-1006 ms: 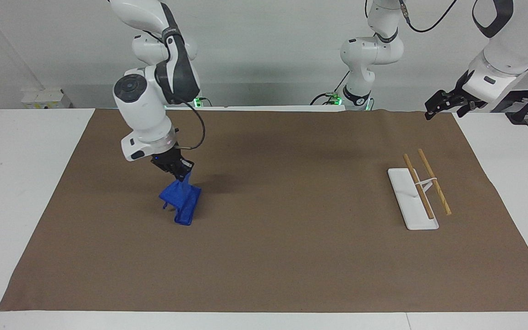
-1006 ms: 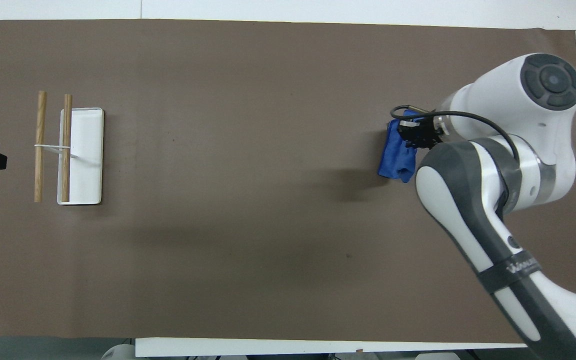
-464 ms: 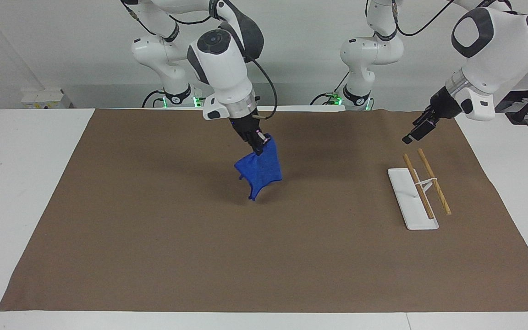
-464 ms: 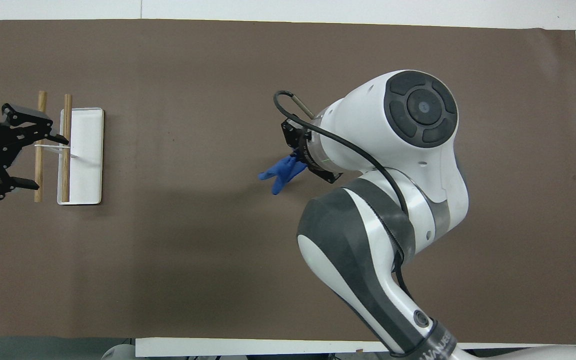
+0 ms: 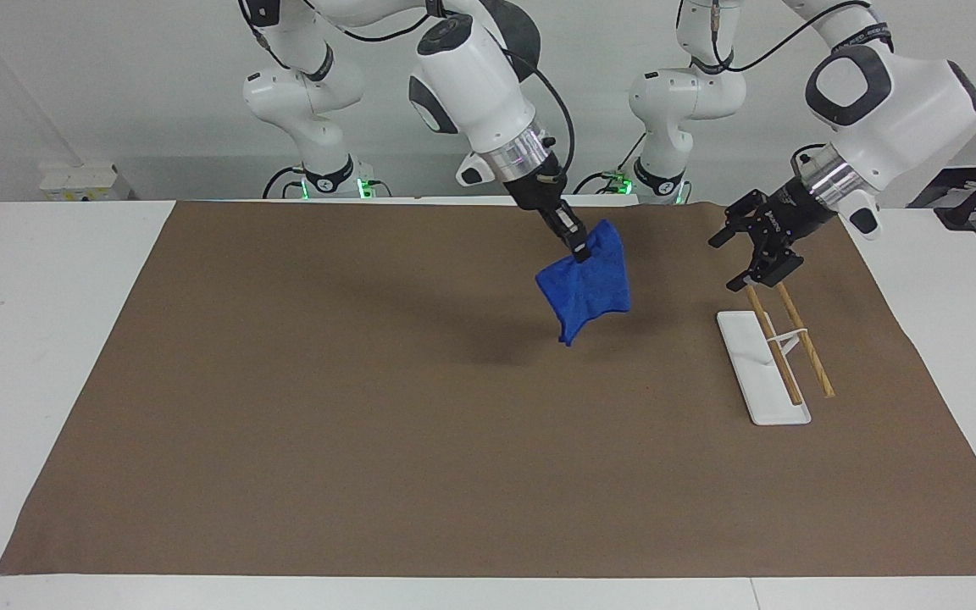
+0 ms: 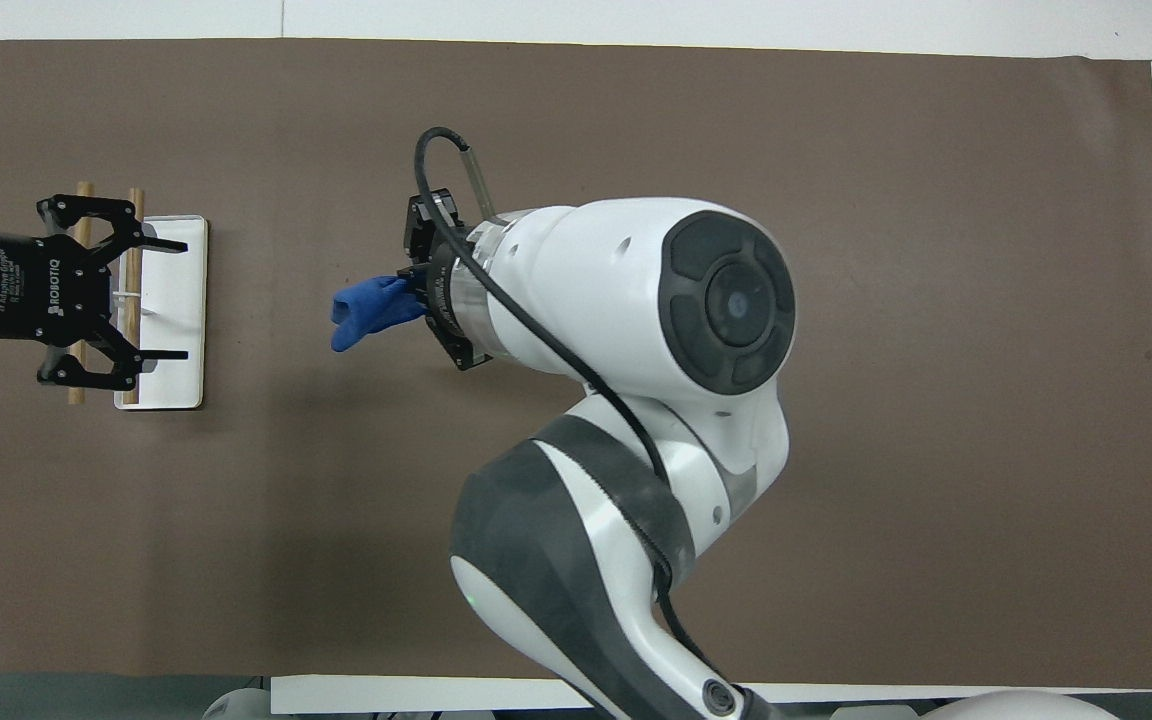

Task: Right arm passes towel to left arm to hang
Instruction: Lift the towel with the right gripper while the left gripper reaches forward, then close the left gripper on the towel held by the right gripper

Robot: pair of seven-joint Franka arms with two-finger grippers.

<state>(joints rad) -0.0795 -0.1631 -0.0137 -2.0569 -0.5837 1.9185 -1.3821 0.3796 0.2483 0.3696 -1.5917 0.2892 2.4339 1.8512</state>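
My right gripper [image 5: 579, 250] is shut on an upper corner of the royal-blue towel [image 5: 590, 286] and holds it in the air over the brown mat, toward the left arm's end. The towel hangs down from the fingers, clear of the mat. In the overhead view the towel [image 6: 368, 310] pokes out from under the right gripper [image 6: 418, 295]. My left gripper [image 5: 722, 265] is open, raised over the middle of the rack and turned toward the towel, a gap apart from it. The overhead view shows the left gripper [image 6: 178, 300] spread wide over the rack.
A white rack base [image 5: 742, 346] with two wooden rods [image 5: 803, 339] on a thin white stand sits at the left arm's end of the brown mat [image 5: 369, 424]. It also shows in the overhead view [image 6: 188, 270].
The right gripper lifted the towel off the mat and carried it across toward the left arm's end. The left gripper came in over the rack and turned toward the towel.
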